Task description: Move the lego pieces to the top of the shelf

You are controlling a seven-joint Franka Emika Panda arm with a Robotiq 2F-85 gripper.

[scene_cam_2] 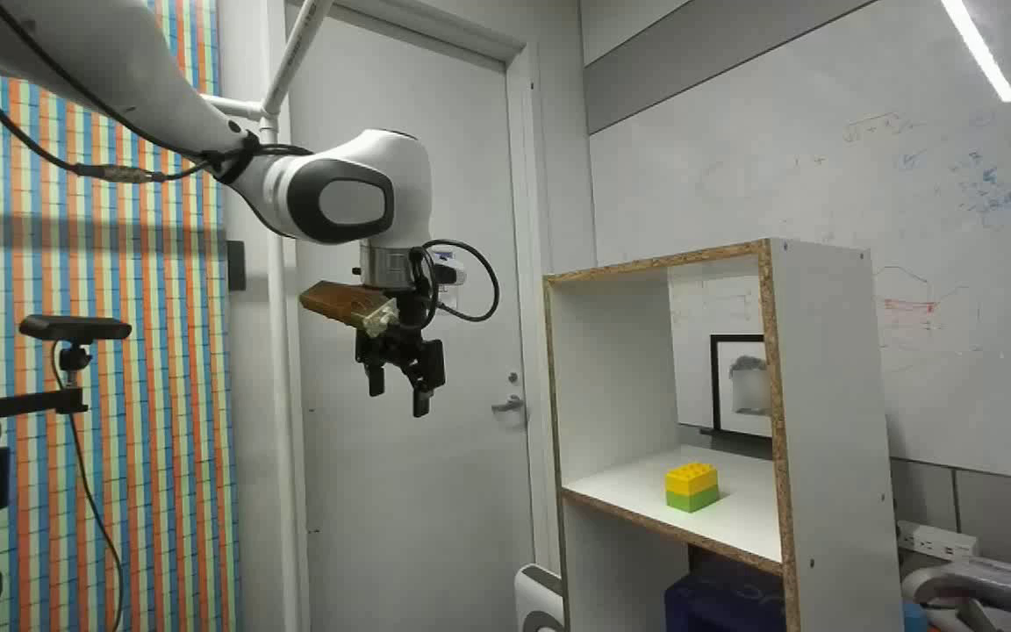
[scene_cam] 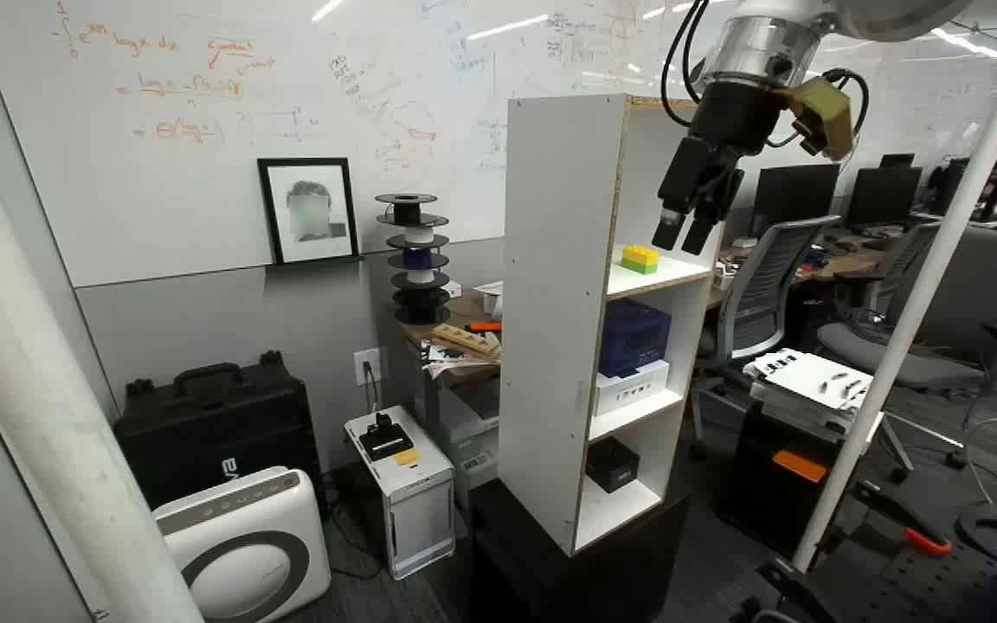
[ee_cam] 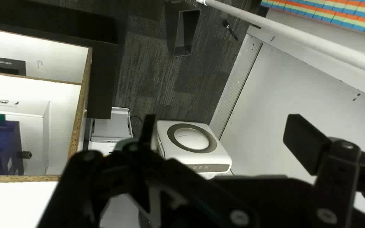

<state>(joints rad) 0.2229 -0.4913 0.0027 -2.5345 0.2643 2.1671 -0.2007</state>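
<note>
The lego pieces (scene_cam: 640, 260) are a small stacked clump, yellow above green. In both exterior views they rest on the floor of the shelf's uppermost compartment, and they also show here (scene_cam_2: 691, 487). They are out of sight in the wrist view. The shelf (scene_cam: 559, 303) is tall, white and open-fronted, with raw chipboard edges; it also shows in an exterior view (scene_cam_2: 830, 395) and at the left of the wrist view (ee_cam: 81, 104). My gripper (scene_cam_2: 398, 393) points down in the air outside the shelf, apart from the lego pieces. Its fingers (ee_cam: 223, 136) are spread with nothing between them.
A blue-purple box (scene_cam: 634, 337) on a white box (scene_cam: 631, 389) fills part of the middle compartment. A black box (scene_cam: 612, 465) sits in the lowest one. The shelf's top panel (scene_cam_2: 663, 263) roofs the lego compartment. White poles (scene_cam: 923, 285) and a door (scene_cam_2: 418, 491) stand nearby.
</note>
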